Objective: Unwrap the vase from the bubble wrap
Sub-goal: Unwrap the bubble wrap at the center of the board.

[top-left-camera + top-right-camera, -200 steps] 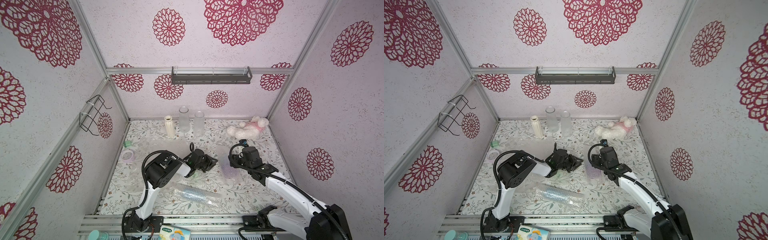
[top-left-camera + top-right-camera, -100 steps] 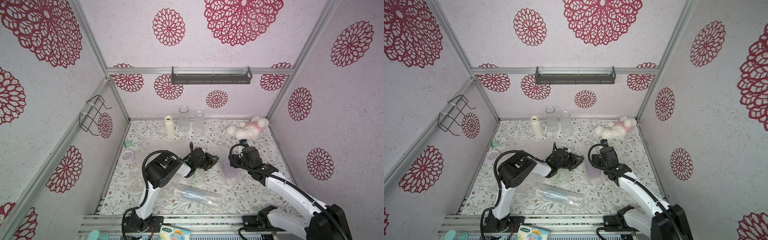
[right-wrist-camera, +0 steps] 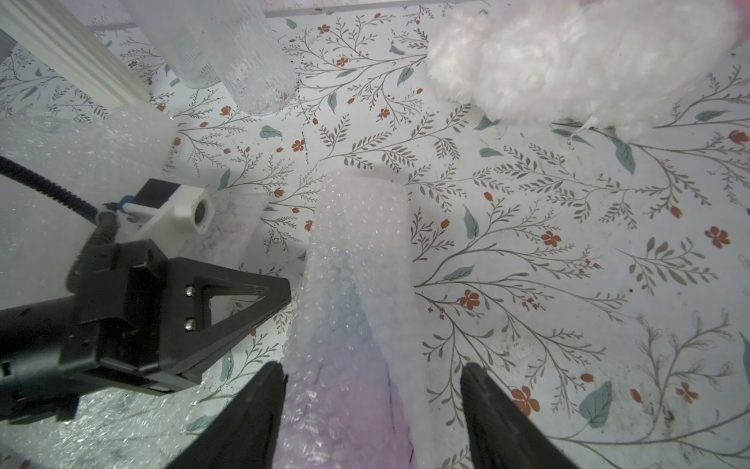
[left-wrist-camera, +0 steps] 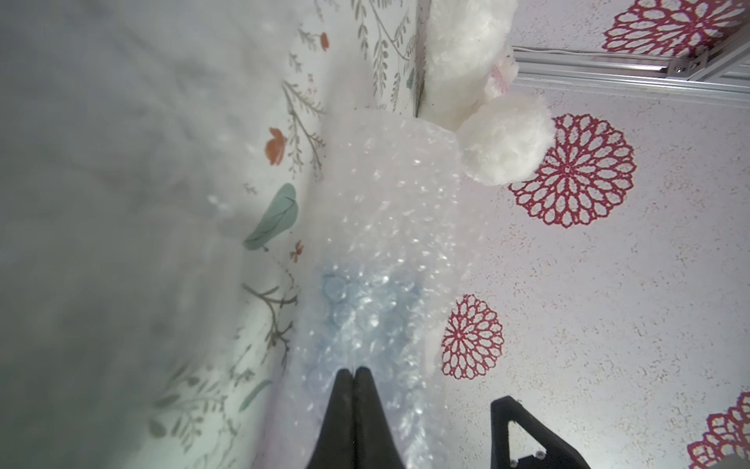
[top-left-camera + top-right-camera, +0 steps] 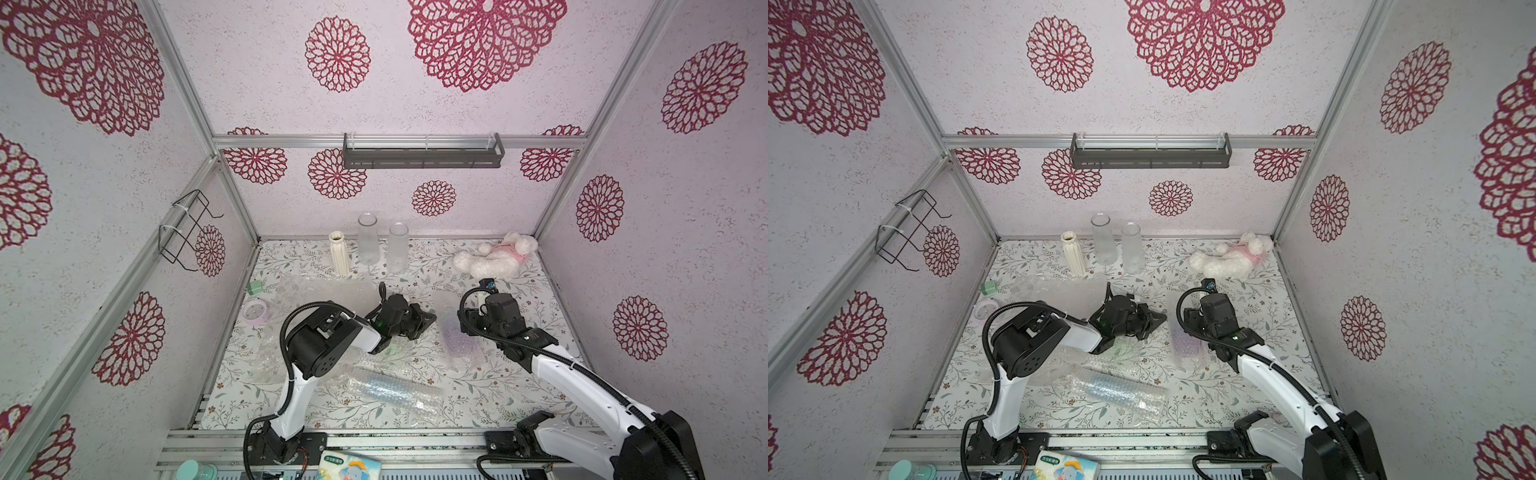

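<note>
My left claw (image 4: 354,371) is closed against the bubble wrap (image 3: 361,227) round the vase (image 3: 349,406), whether nipping a layer I cannot tell, and that bundle lies on the worktop (image 3: 527,251) between the wide-open fingers of my right claw (image 3: 371,364).

Floral table (image 5: 519,386) carries bubble wrap (image 5: 390,390), three vases (image 5: 340,257), a plush toy (image 5: 494,259).

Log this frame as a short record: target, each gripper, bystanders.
target: wrapped vase, purple-blue, lying down, bubble wrap on
left gripper: shut, fingers at the wrap's side; hold unclear
right gripper: open, fingers astride the vase
front: second wrapped bundle
back: ribbed white vase, two clear vases, plush toy
</note>
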